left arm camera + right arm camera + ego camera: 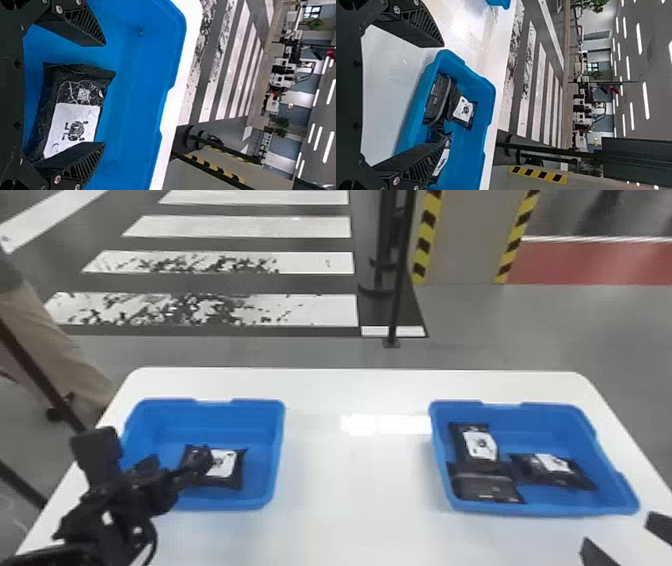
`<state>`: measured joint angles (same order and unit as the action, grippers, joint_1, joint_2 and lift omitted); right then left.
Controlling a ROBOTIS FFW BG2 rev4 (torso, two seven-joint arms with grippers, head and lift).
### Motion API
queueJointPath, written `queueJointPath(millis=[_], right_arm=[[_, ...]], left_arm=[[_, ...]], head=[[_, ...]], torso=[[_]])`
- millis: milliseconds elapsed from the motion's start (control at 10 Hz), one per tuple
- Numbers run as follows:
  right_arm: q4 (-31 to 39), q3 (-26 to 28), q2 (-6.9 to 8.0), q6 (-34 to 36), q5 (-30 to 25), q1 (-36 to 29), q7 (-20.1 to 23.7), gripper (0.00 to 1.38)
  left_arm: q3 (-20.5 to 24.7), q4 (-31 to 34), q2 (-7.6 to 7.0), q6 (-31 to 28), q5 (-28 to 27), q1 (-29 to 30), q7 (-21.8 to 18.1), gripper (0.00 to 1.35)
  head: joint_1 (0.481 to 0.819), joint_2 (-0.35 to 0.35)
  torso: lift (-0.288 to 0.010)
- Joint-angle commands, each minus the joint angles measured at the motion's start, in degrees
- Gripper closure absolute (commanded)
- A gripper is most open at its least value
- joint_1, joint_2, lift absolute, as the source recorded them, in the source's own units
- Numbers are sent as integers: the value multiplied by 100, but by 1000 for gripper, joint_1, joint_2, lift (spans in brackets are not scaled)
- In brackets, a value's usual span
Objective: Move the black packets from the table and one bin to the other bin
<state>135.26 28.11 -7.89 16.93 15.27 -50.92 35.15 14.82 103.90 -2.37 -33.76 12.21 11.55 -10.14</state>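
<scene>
Partly: left gripper (175, 466) covers packet (222, 465), head view | fingers (85, 25) apart, left wrist view

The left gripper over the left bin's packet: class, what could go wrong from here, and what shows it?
The packet looks soft and wrinkled, so it might fold or slip as the open left gripper closes.

One finger overlaps the packet's edge in the left wrist view, so it could press on the packet instead of passing beside it.

The right bin already holds three packets close together; another set down there may land on top.
</scene>
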Motion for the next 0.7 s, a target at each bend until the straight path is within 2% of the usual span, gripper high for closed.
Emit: queueJointPath(millis=[0, 200, 500, 600], right_arm=[[-48, 0, -2, 64, -42, 58, 36, 128], [-118, -11, -2, 106, -53, 100, 80, 128], [-132, -11, 7, 120, -53, 128, 98, 128], [-160, -11, -2, 134, -53, 128, 98, 128]], left_arm=[[-8, -258, -62, -252, 139, -213, -120, 197], [-66, -526, -62, -308, 150, -368, -190, 300], [-88, -666, -106, -576, -44, -494, -216, 343], [-100, -680, -158, -829, -170, -551, -269, 509]], head=[[695, 7], [695, -15], [695, -26], [695, -23]], torso=[[-110], [-110], [-110], [-110]])
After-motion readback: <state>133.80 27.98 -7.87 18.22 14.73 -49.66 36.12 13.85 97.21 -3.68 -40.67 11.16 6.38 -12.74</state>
